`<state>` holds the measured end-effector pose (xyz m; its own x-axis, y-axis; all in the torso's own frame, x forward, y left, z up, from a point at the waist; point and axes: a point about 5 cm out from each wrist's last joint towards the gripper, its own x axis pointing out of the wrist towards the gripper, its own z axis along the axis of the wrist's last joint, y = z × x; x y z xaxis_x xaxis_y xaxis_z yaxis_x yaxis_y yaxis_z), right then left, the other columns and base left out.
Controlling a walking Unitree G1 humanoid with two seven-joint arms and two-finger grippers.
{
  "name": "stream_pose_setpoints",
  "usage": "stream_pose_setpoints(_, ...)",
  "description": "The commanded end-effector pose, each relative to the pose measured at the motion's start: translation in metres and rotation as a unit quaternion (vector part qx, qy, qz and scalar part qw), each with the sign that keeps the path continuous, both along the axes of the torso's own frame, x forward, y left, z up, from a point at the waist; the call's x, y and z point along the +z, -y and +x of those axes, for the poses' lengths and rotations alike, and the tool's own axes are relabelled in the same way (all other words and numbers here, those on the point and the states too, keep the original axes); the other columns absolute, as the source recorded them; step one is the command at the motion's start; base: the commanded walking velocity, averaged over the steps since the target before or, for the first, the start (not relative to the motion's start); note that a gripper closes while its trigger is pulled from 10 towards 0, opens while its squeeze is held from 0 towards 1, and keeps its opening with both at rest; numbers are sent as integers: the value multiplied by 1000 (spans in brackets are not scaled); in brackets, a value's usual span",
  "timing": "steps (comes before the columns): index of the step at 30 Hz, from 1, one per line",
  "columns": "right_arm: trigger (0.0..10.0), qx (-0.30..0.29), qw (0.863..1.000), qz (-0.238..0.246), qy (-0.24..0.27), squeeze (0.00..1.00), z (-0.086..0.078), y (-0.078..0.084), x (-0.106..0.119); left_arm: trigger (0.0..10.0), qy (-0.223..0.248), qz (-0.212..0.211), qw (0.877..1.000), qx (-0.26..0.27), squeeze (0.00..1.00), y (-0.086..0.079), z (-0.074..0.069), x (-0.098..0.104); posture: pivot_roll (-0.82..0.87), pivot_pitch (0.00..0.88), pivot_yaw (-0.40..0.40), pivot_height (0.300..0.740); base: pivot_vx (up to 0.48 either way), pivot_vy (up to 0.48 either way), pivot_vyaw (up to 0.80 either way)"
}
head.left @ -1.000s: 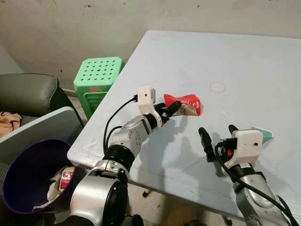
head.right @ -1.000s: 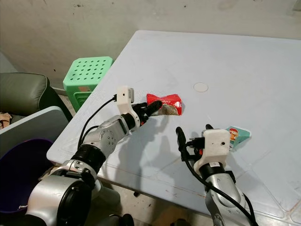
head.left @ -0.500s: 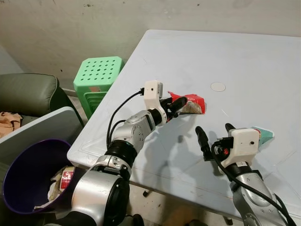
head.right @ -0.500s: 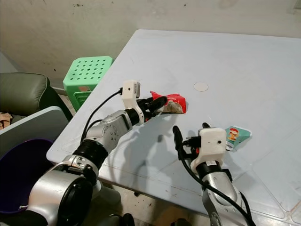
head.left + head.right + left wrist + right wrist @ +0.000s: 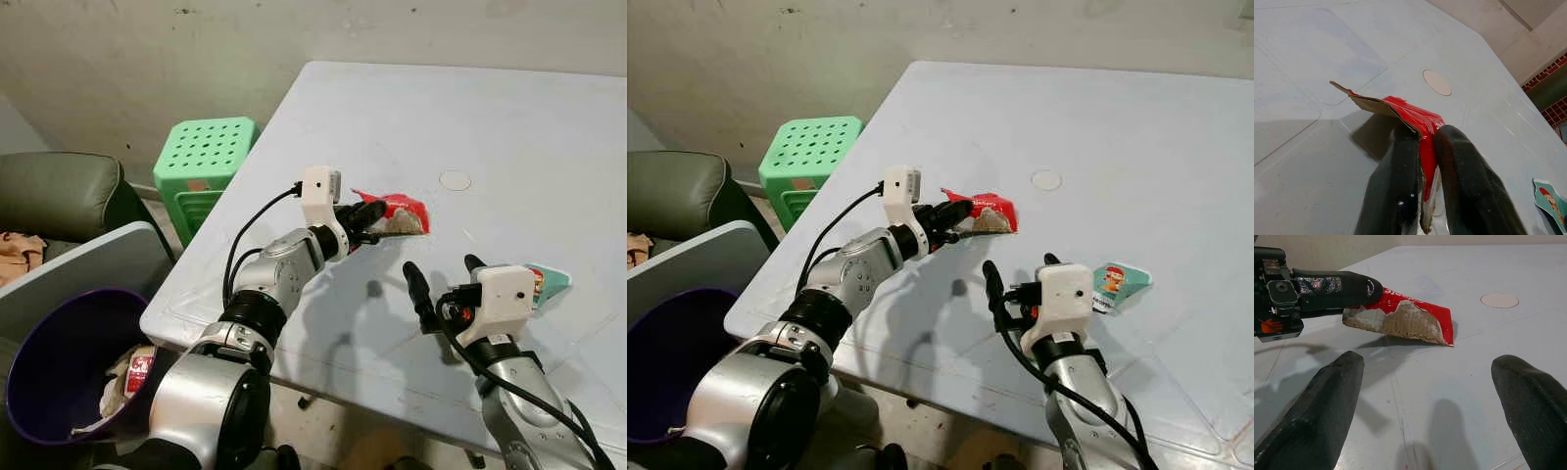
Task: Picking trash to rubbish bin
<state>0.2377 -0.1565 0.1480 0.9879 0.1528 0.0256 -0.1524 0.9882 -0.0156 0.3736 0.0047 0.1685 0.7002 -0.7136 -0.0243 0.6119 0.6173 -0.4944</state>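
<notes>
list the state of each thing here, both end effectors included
left end effector: shut on the red torn carton, raised off the table
red torn carton: pinched at one end, far edge touching or just above the table
right end effector: open, holding nothing, low over the table
teal wrapper: lying flat on the table
purple rubbish bin: open, some trash inside
green stool: upright beside the table

White table (image 5: 509, 117), teal packet (image 5: 545, 284)
</notes>
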Motion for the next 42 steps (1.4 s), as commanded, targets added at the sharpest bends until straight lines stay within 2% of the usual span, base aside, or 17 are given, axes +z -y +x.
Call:
stream_pose_setpoints(1, 10000, 3, 1000, 3, -3, 0, -1, -1, -1, 0, -7, -29, 998, -60, 0, 49, -19, 7, -228, 154, 119, 715, 0, 0, 0)
stream_pose_setpoints(8, 10000, 1, 1000, 3, -1, 0, 0, -1, -1, 0, -1, -35, 998, -56, 0, 46, -17, 10, -220, 151, 117, 715, 0, 0, 0)
stream_pose_setpoints(13, 10000, 4, 1000, 5, 3, 0, 3, -2, -1, 0, 8, -24, 999, -36, 0, 33, -13, 7, -202, 140, 108, 715, 0, 0, 0)
stream_pose_setpoints(14, 10000, 8, 1000, 6, 5, 0, 5, -4, 0, 0, 7, -27, 999, -15, 0, 22, -9, 5, -189, 132, 102, 715, 0, 0, 0)
stream_pose_setpoints(19, 10000, 16, 1000, 3, 12, 0, 10, -5, 1, 0, 16, -21, 1000, 17, 0, 6, -3, 5, -165, 119, 88, 715, 0, 0, 0)
stream_pose_setpoints(22, 10000, 29, 999, 1, 22, 0, 20, -9, 4, 0, 41, -16, 997, 62, 0, -24, 5, 11, -132, 102, 74, 715, 0, 0, 0)
stream_pose_setpoints(24, 10000, 30, 999, 0, 24, 0, 22, -9, 4, 0, 44, -8, 996, 74, 0, -30, 6, 11, -119, 92, 69, 715, 0, 0, 0)
stream_pose_setpoints(27, 10000, 27, 999, -2, 37, 0, 28, -8, 6, 0, 70, -4, 990, 121, 0, -58, 10, 17, -96, 82, 58, 715, 0, 0, 0)
stream_pose_setpoints(28, 10000, 24, 999, -3, 41, 0, 30, -8, 7, 2196, 77, -4, 988, 135, 0, -67, 10, 20, -88, 78, 56, 715, 0, 0, 0)
stream_pose_setpoints(29, 10000, 20, 999, -1, 45, 0, 34, -7, 7, 9176, 86, 1, 984, 157, 0, -79, 11, 22, -63, 66, 48, 715, 0, 0, 0)
stream_pose_setpoints(30, 10000, 20, 999, -1, 45, 0, 34, -7, 7, 9176, 86, 1, 984, 157, 0, -79, 11, 22, -63, 66, 48, 715, 0, 0, 0)
stream_pose_setpoints(31, 10000, 12, 999, 6, 49, 0, 39, -5, 8, 10000, 98, 2, 977, 188, 0, -95, 11, 26, -44, 57, 41, 715, 0, 0, 0)
stream_pose_setpoints(33, 10000, 3, 998, 13, 57, 0, 44, -4, 10, 10000, 120, 2, 967, 227, 0, -115, 8, 33, -28, 48, 36, 715, 0, 0, 0)
stream_pose_setpoints(34, 10000, 0, 998, 18, 62, 0, 49, -4, 11, 10000, 145, 8, 957, 251, 0, -128, 4, 39, -19, 44, 32, 715, 0, 0, 0)
stream_pose_setpoints(39, 10000, -5, 998, 21, 67, 0, 59, -4, 12, 10000, 196, 48, 939, 280, 0, -140, -8, 48, 24, 29, 11, 715, 0, 0, 0)
stream_pose_setpoints(40, 10000, 7, 997, 27, 71, 0, 61, -7, 13, 10000, 213, 52, 932, 290, 0, -144, -14, 50, 41, 27, 3, 715, 0, 0, 0)
stream_pose_setpoints(42, 10000, 16, 997, 27, 75, 0, 62, -9, 13, 10000, 224, 58, 926, 300, 0, -146, -19, 51, 60, 20, -9, 715, 0, 0, 0)
